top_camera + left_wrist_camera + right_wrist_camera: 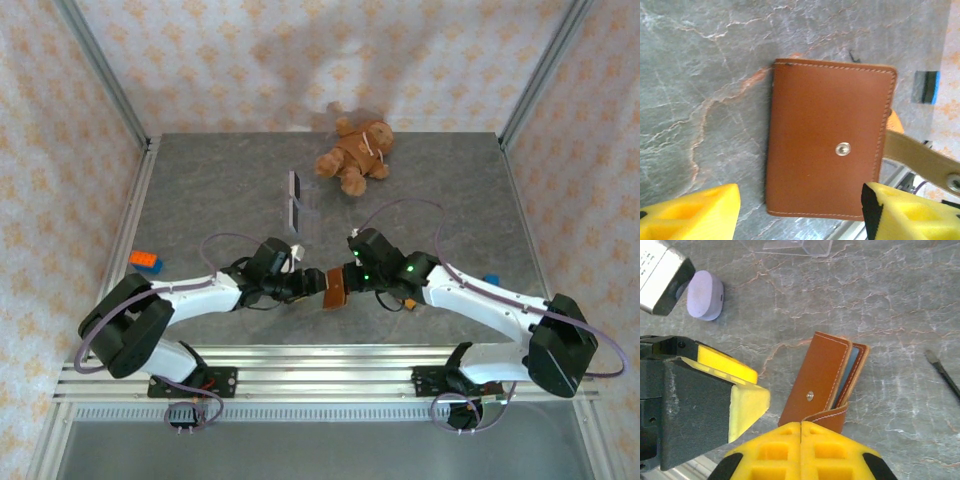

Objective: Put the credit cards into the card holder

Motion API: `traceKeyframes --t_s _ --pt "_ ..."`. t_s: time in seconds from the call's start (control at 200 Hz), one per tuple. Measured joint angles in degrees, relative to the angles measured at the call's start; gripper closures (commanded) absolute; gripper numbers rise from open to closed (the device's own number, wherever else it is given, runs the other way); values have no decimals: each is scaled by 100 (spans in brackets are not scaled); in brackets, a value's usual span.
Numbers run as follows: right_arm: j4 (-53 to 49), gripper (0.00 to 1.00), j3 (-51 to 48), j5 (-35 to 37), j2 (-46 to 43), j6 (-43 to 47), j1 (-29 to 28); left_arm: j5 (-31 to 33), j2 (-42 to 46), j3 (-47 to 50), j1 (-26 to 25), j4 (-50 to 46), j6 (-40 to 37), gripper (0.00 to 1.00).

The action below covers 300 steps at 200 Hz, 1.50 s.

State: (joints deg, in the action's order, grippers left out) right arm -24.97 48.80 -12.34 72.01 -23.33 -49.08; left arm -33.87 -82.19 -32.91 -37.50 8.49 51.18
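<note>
Card holder (335,288) lies near table's (450,180) front edge.

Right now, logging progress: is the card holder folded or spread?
Folded. The card holder lies closed, covers together, snap tab unfastened.

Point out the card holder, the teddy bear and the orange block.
card holder (820,125), left wrist view, brown outer cover.
teddy bear (358,150), top external view, its belly.
orange block (146,261), top external view, its top.
</note>
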Motion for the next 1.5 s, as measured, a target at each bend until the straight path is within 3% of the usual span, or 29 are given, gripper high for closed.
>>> traceKeyframes --t_s 0.556,0.746,0.886,1.011,1.142,1.362,1.502 --pt "203 100 98 -533 -46 -61 0 -341 42 94 166 363 63 29" --pt "227 100 103 -573 -127 -59 0 -341 -37 94 243 361 4 36" --pt "229 100 103 -570 -127 -55 0 -278 -122 59 262 55 -264 57" --pt "225 100 103 -551 -127 -37 0 -157 -149 15 280 -223 -492 64" --pt "177 100 103 -415 -138 -4 -2 -61 -170 -4 317 -435 -682 81" --pt "-503 100 85 603 -109 68 17 -7 -192 -4 343 -551 -782 81" --pt "-758 92 -96 957 -11 59 52 31 -302 -4 343 -555 -826 77"
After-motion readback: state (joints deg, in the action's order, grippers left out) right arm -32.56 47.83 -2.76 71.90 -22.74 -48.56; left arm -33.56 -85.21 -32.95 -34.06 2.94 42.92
